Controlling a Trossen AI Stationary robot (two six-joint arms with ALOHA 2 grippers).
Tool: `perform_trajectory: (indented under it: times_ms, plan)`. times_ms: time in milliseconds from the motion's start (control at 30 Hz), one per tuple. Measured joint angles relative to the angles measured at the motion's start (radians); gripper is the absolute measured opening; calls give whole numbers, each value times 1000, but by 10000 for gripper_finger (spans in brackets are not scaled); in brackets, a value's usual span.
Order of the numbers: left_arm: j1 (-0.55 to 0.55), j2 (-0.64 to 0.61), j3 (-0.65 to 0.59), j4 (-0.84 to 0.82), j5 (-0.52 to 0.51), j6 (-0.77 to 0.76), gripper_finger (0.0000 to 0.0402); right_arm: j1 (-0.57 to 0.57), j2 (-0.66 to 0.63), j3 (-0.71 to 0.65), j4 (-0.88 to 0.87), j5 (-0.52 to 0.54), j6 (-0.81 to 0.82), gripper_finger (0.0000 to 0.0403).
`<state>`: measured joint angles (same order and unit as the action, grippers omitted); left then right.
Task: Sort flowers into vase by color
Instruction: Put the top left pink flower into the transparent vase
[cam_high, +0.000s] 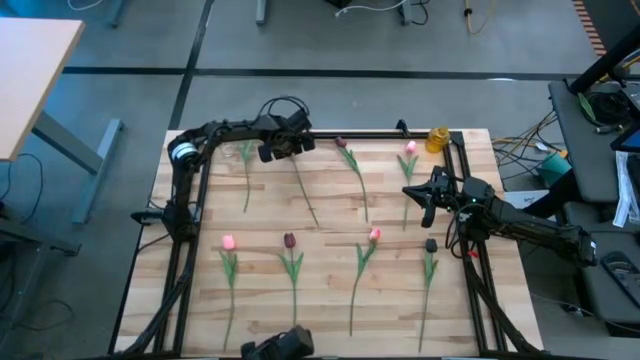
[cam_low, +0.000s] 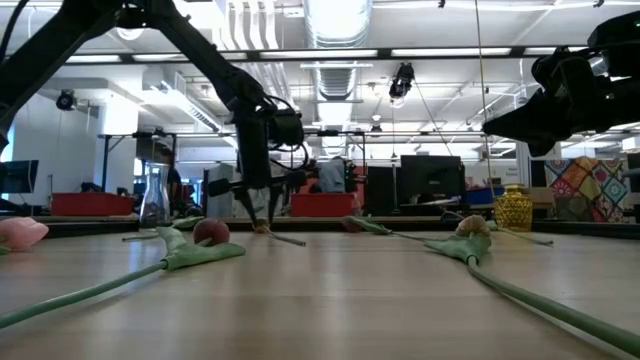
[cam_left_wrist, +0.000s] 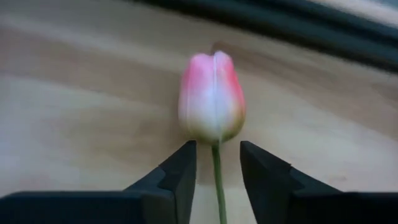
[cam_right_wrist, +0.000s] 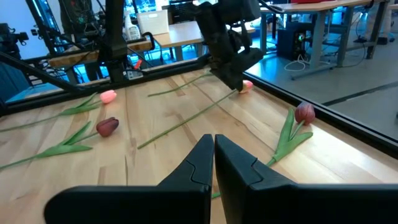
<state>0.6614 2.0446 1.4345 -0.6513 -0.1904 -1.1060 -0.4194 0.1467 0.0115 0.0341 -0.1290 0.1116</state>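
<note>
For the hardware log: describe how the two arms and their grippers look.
Both arms are dark, jointed tubular links with black cables looped along them. The left arm has a pale ring near its elbow. The left gripper and the right gripper each have two flat, matte black, wedge-shaped fingers. No markings show on them.

Yellow vase (cam_high: 437, 139) stands at the wooden table's (cam_high: 320, 270) far corner, just beyond the right gripper. Clear glass vase (cam_low: 153, 203) stands beside the left gripper, low view.
</note>
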Motion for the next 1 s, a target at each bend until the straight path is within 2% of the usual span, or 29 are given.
perform_trajectory:
  times_ms: [200,600,667,800,1000]
  plan:
    - [6,34,-2,40,1,13,70,0,0,0,0,0,0,9]
    - [7,54,0,51,24,49,76,0,0,0,0,0,0,9]
    - [8,55,-1,51,26,69,63,0,0,0,0,0,0,9]
    - [7,47,-3,67,35,128,10,0,0,0,0,0,0,9]
    - [-11,-36,28,64,-11,203,3,0,0,0,0,0,0,9]
